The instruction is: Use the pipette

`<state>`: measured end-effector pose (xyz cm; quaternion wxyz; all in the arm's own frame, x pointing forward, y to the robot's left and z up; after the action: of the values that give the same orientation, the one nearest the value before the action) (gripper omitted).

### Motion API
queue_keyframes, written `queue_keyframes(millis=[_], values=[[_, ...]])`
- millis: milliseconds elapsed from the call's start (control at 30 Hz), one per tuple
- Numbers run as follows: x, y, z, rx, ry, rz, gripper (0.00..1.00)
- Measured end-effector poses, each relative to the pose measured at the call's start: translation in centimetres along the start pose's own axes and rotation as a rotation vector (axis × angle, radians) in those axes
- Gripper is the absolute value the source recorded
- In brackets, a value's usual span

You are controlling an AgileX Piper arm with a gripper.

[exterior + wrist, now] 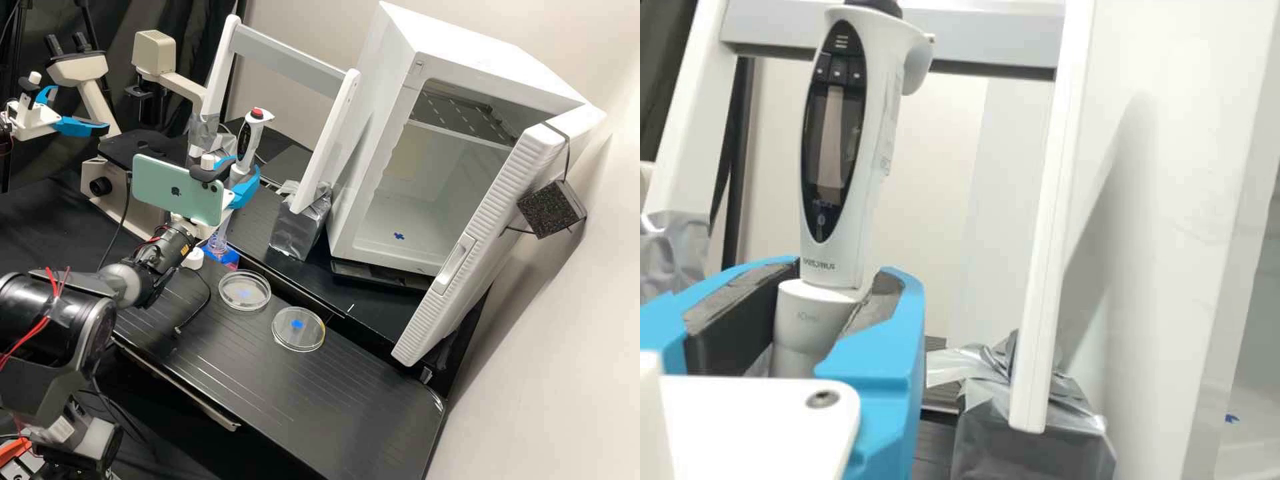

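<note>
Pipette (248,141) first, in the high view: it stands nearly upright, leaning a little, its red button (257,113) at the top, held between the blue fingers of the gripper (241,173). A green phone (175,187) sits on the arm (163,245) just beside it. Under the pipette, over the far edge of the bench (373,407), is something clear with blue and pink at its foot, too small to name. A white cap (193,259) is near that. Two round clear dishes (245,291) (298,329) lie side by side on the bench, slightly apart, a blue mark in each. Behind them is a white frame (325,143) with a silver-wrapped block (301,220) at its foot, then a white cabinet (373,127) with its door (467,267) open.

In the wrist view the gripper (847,285) clasps the pipette low on its body, a dark pad (738,318) on one side and a grey one on the other. The dark display (830,150) and three small buttons (840,69) above it show clearly. The frame's bar crosses behind the pipette.
</note>
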<state>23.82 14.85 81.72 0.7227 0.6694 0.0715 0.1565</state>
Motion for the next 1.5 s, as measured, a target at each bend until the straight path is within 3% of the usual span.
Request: queue_keyframes(millis=[233,367,1000,1200,1500], values=[[0.3,-1.5,0.5,0.001,-0.048,-0.014,0.0],[0.3,-1.9,0.7,-0.017,-0.054,-0.014,0.0],[0.0,-2.4,0.9,-0.029,-0.073,-0.026,0.0],[-0.2,-1.4,0.3,-0.015,-0.051,0.007,0.0],[0.0,1.4,-1.5,0.034,-0.009,0.052,0.0]])
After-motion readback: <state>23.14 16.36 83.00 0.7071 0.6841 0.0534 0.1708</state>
